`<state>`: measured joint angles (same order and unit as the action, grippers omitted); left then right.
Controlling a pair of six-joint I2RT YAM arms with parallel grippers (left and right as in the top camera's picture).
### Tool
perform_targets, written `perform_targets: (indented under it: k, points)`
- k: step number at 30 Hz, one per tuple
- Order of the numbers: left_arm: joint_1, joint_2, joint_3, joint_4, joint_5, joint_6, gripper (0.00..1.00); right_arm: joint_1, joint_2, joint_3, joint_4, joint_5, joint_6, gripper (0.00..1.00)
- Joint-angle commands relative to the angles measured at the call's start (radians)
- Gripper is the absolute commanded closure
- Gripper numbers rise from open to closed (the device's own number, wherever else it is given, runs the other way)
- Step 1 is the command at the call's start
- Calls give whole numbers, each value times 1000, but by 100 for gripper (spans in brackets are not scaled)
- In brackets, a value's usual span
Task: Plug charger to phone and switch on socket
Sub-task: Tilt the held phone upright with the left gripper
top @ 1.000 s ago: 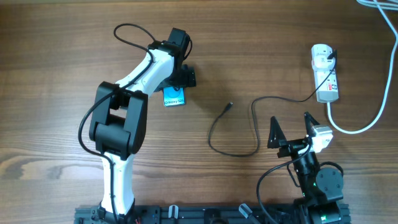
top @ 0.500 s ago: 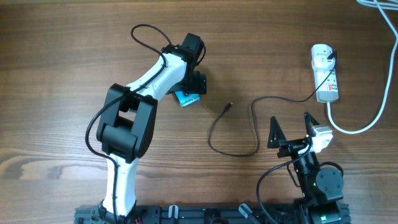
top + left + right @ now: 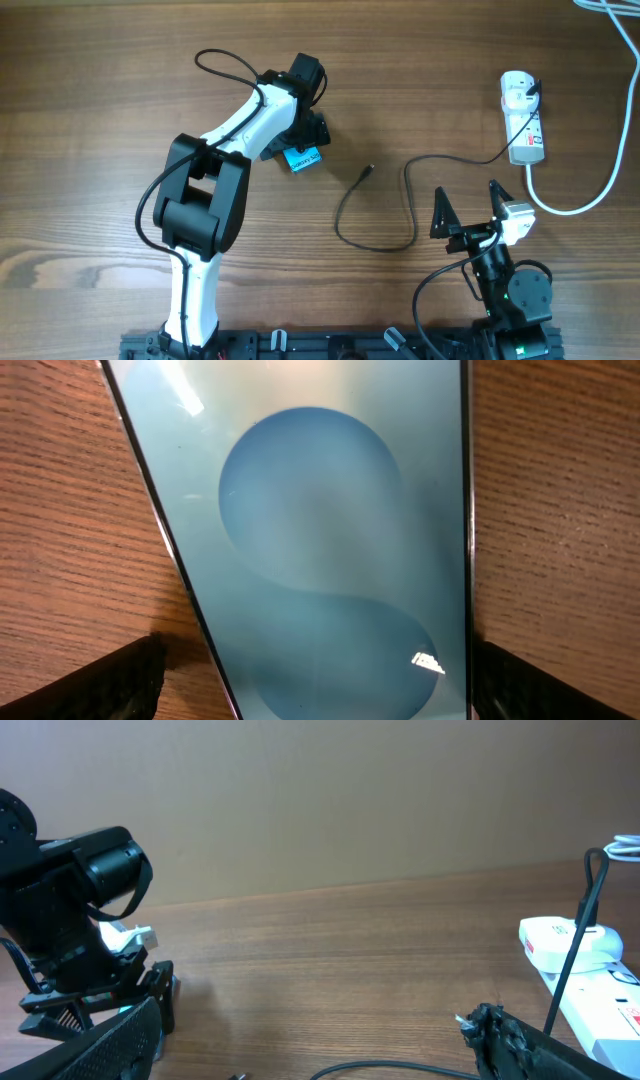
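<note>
The phone, with its turquoise screen, lies on the table under my left gripper. In the left wrist view the phone fills the frame, askew between the two black fingers. The right finger is at its edge and the left finger stands a little off it, so the jaws are open. The charger's connector tip lies free right of the phone. Its thin black cable loops over to the plug in the white socket. My right gripper is open and empty near the front edge.
The socket's thick white cord curves along the right edge of the table. In the right wrist view the socket lies at the right, the left arm stands at the left and the cable runs along the bottom.
My left gripper moved right with the phone between its fingers; the phone slid right and turned. In the last half second the gripper turned slightly. The right arm has not moved.
</note>
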<state>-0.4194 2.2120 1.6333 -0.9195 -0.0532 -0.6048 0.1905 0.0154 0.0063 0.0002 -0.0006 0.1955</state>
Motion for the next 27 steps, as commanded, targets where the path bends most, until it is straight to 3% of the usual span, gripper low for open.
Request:
perform_targets:
  k: [1, 3, 6, 13, 17, 20, 24, 27]
  points:
    - [0, 69, -46, 1, 19, -15, 5, -5, -6, -1, 6, -10, -10, 0]
    - [-5, 69, -46, 2, 59, 39, 7, -5, -6, -1, 6, -10, -10, 0]
    - [-29, 69, -46, -1, 163, 216, 8, -5, -6, -1, 6, -10, -10, 0]
    - [-84, 69, -46, -39, 169, 241, 13, -5, -6, -1, 6, -10, -10, 0]
    - [-122, 69, -46, -97, 176, 337, 13, -5, -6, -1, 6, -10, -10, 0]
    - [-130, 69, -46, -139, 157, 340, 0, -5, -6, -1, 6, -10, -10, 0]
    - [-107, 69, -46, -128, 142, 329, 0, -5, -6, -1, 6, -10, -10, 0]
    - [-78, 69, -46, -77, 142, 250, 0, -5, -6, -1, 6, -10, -10, 0]
